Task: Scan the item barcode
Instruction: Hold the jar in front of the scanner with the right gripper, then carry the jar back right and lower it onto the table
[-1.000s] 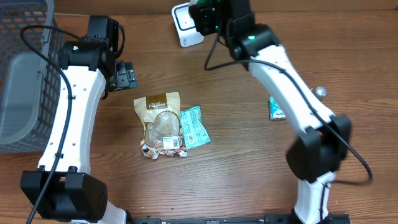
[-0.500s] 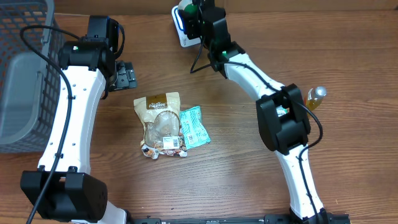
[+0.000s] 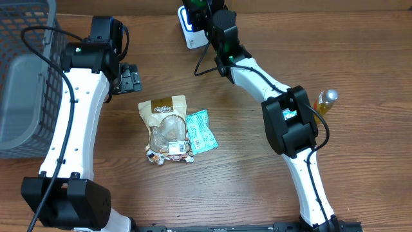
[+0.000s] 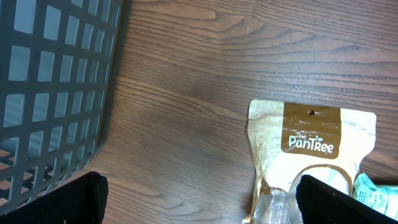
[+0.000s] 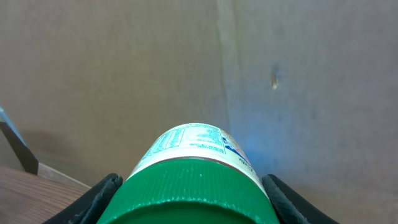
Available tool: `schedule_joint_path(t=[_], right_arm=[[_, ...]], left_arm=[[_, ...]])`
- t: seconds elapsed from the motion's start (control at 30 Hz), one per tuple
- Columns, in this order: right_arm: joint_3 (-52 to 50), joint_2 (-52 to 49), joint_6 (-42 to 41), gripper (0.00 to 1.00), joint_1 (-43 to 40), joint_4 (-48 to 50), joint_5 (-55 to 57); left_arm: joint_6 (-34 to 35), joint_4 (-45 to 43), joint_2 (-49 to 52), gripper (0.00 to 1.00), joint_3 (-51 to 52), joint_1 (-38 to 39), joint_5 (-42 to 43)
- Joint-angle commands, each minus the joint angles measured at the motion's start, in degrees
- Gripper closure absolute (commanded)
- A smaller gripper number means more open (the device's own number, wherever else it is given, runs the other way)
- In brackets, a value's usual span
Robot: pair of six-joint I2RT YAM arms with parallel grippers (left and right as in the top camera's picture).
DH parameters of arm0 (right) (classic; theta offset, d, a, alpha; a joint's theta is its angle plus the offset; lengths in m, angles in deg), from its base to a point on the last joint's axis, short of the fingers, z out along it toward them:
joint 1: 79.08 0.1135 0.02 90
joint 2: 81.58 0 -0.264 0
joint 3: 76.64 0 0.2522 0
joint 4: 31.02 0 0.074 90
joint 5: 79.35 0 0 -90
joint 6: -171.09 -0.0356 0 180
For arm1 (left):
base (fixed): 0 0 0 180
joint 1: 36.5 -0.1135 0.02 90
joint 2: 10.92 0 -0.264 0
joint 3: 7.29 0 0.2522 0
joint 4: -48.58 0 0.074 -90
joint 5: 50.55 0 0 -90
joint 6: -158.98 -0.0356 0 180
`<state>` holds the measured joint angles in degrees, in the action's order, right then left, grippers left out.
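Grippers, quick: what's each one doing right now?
Left gripper: open, holding nothing.
Right gripper: closed on the green-capped bottle.

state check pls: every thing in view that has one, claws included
left claw: open, empty.
right claw: shut on green-capped jar.
green-capped jar: gripped, lid on, held off the table.
scanner: standing at the far edge.
PanTree pouch: lying flat, untouched.
teal packet: flat, against the pouch's edge.
amber bottle: capped, on the table.
basket: upright, contents unclear.
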<state>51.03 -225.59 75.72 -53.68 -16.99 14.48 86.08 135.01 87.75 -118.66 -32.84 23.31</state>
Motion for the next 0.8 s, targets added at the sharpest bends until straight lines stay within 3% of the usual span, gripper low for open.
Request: schedule_joint_path(t=[0.0,0.53,0.77], right_arm=[[0.66,-3.17,-0.37,0.96,-0.79,1.75,0.59],[0.66,-4.92,-0.5,0.96,-1.16,4.72,0.61],[0.66,5.18,2.86,0.96,-1.31,-3.48,0.81]], left_arm=[[-0.39,-0.04,0.24,0.0,-0.79,-0.26,-0.74],[-0.39,-0.04,0.24,0.01,-0.79,-0.26,-0.74],[-0.39,-0.04,0.24,0.01,-0.79,-0.26,-0.74]])
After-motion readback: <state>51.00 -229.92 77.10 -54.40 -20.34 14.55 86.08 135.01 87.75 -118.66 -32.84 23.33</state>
